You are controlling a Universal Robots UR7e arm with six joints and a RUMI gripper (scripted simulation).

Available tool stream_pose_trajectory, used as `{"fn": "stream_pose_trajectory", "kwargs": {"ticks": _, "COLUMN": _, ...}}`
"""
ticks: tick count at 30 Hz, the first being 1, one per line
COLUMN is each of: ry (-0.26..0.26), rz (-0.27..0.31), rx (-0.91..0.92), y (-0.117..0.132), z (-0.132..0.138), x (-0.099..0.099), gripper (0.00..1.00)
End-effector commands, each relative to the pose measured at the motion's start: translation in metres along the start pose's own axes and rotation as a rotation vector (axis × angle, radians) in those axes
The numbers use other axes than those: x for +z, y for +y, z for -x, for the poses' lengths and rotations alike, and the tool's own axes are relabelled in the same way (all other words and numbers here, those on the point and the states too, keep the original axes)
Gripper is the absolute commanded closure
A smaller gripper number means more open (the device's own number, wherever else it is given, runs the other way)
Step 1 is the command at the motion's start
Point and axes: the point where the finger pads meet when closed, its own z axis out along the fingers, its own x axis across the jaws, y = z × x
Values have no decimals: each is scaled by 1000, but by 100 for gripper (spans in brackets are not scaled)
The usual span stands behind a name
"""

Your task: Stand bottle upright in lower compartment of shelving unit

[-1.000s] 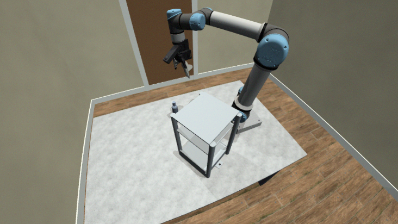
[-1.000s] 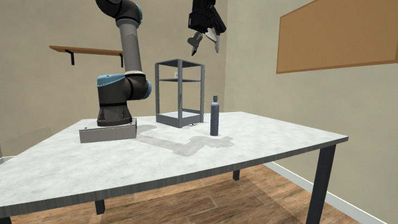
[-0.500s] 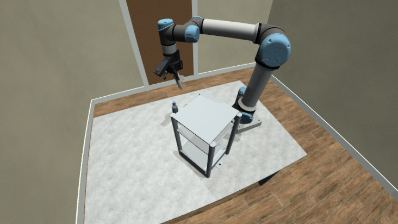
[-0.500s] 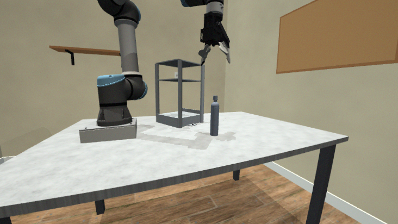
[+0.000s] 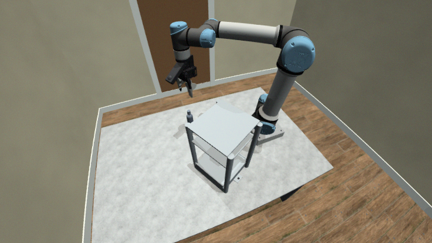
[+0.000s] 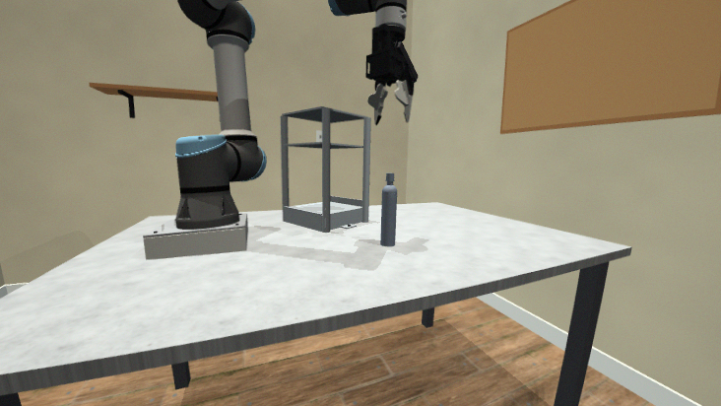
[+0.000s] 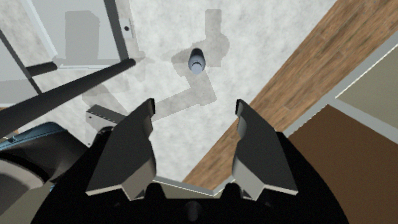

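Observation:
A dark grey bottle point(image 6: 387, 210) stands upright, cap up, on the marble table just outside the shelving unit point(image 6: 325, 166). It also shows beside the unit's far corner in the top view point(image 5: 189, 116) and from above in the wrist view point(image 7: 196, 61). The unit is a grey frame with a top plate, a middle shelf and a lower compartment floor point(image 6: 325, 208) that has nothing on it. My gripper point(image 6: 391, 108) hangs high above the bottle, pointing down. Its fingers are partly open with nothing between them.
The robot base point(image 6: 207, 222) sits on the table to the left of the shelving unit. The table edge and wooden floor point(image 7: 280, 95) lie close beyond the bottle. A wall shelf point(image 6: 151, 92) and a cork board point(image 6: 610, 65) hang on the walls.

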Motion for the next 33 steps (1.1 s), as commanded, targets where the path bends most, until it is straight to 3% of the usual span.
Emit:
{"fn": "stream_pose_trajectory", "kwargs": {"ticks": 1, "ry": 3, "rz": -1, "rx": -1, "y": -1, "z": -1, "x": -1, "gripper": 65}}
{"fn": "stream_pose_trajectory", "kwargs": {"ticks": 10, "ry": -12, "rz": -18, "rx": -13, "y": 0, "z": -1, "x": 0, "gripper": 65}}
{"fn": "stream_pose_trajectory", "kwargs": {"ticks": 20, "ry": -60, "rz": -88, "rx": -66, "y": -1, "z": -2, "x": 0, "gripper": 65}}
{"fn": "stream_pose_trajectory", "kwargs": {"ticks": 33, "ry": -216, "rz": -280, "rx": -222, "y": -1, "z": -3, "x": 3, "gripper": 65}}
